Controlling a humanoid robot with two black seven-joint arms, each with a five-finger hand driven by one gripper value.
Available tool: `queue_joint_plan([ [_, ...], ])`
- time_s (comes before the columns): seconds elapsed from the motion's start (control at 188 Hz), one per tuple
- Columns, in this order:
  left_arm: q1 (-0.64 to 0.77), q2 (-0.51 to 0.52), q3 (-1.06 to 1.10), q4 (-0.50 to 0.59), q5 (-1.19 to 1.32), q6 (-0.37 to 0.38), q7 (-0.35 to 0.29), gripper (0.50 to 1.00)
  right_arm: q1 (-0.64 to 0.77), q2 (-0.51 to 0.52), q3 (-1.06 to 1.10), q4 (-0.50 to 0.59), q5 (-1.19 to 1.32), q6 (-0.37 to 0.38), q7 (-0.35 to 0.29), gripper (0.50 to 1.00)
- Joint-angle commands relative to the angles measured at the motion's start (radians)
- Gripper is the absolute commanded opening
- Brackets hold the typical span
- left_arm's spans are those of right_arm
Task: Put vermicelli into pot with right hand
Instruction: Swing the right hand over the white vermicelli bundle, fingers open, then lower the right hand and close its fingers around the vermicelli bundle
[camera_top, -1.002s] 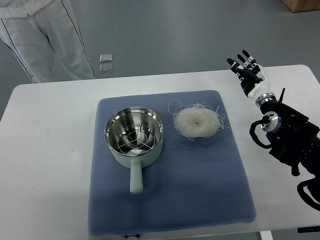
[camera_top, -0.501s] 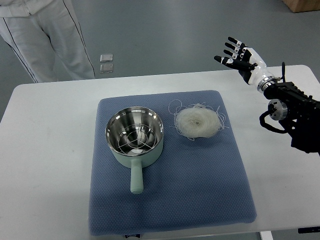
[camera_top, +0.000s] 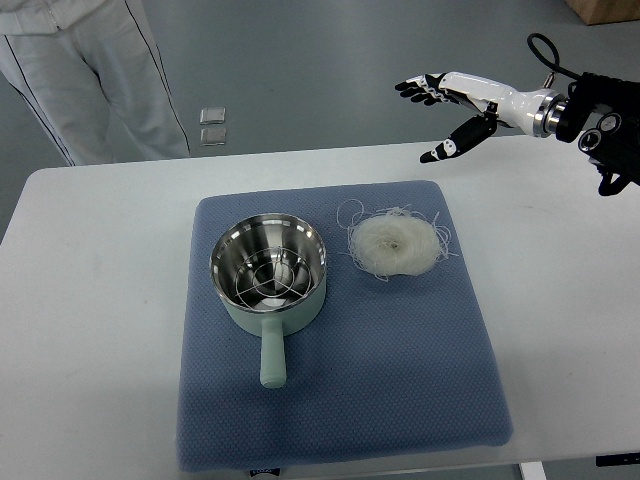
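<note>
A round nest of white vermicelli lies on the blue mat, just right of the pot. The pale green pot has a shiny steel inside with a wire rack in it, and its handle points toward the near edge. My right hand hovers above the table's far edge, up and to the right of the vermicelli and well apart from it. Its fingers are spread and hold nothing. The right arm comes in from the upper right. The left arm does not show.
A person in light grey trousers stands beyond the far left corner of the white table. Two small square plates lie on the floor behind the table. A brown box corner shows at top right.
My right hand has lifted from the table's right side and swung up and to the left, turning from fingers pointing away to fingers reaching leftward over the far edge. The vermicelli and pot have not moved.
</note>
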Motion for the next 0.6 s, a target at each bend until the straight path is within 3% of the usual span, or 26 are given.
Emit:
queue_joint_plan([
  [0.0,0.000,0.000,0.000,0.000,0.000,0.000,0.000,1.000,0.068,-0.023,-0.060,0.102,-0.180,0.056,0.000,0.928],
  [0.123,0.000,0.000,0.000,0.000,-0.001,0.000,0.000,1.000,0.124,-0.019,-0.132,0.168,-0.355,0.091,0.000,0.928],
  [0.309,0.000,0.000,0.000,0.000,0.000,-0.001,0.000,1.000,0.156,-0.002,-0.221,0.172,-0.450,0.094,0.001,0.928],
  [0.597,0.000,0.000,0.000,0.000,0.000,0.000,0.000,1.000,0.096,0.026,-0.253,0.160,-0.490,0.030,-0.008,0.928],
])
